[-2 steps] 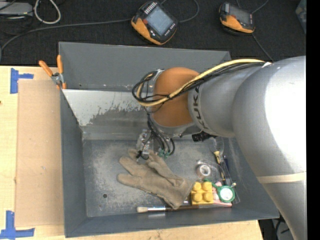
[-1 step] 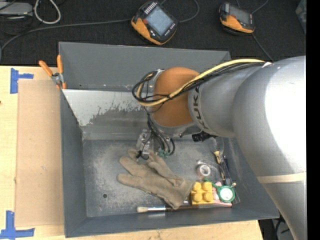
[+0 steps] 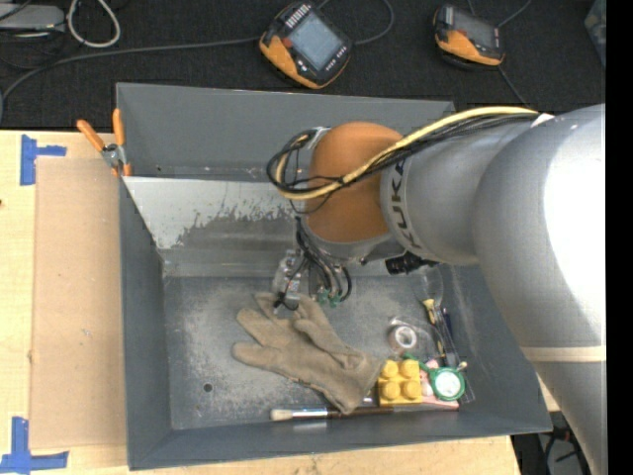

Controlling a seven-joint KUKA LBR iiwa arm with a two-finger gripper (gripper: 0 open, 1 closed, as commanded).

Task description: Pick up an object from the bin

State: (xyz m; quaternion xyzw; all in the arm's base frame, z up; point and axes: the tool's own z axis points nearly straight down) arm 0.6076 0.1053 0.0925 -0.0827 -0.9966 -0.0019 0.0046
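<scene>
Gripper [image 3: 295, 293] is low in the grey metal bin [image 3: 198, 146], about mid-floor and slightly toward the back wall. It hangs under the arm's orange wrist cover [image 3: 346, 181]. The silver arm [image 3: 495, 196] comes in from the right.

Gripper state: can't tell whether it's apart or together, since the tip is dark and tangled up with cables. Nothing is visibly held.

Nearest item is a beige knitted glove [image 3: 302, 352], lying flat on the bin floor. Its finger ends point up-left and its cuff points down-right. The gripper sits right at the glove's upper finger ends, over or against them; can't confirm contact.

Other contents sit in the front-right corner:
- A yellow plastic studded block [image 3: 400, 381] is just beside the glove cuff.
- A round green-and-white disc [image 3: 449, 384] is just right of the block.
- A small clear tape roll [image 3: 404, 336] lies behind the block.
- A bundle of dark pens [image 3: 438, 327] lies along the right wall.
- A thin paintbrush [image 3: 300, 415] lies along the front wall, below the glove.

All of these are well apart from the gripper. The far left of the floor is bare metal.
</scene>
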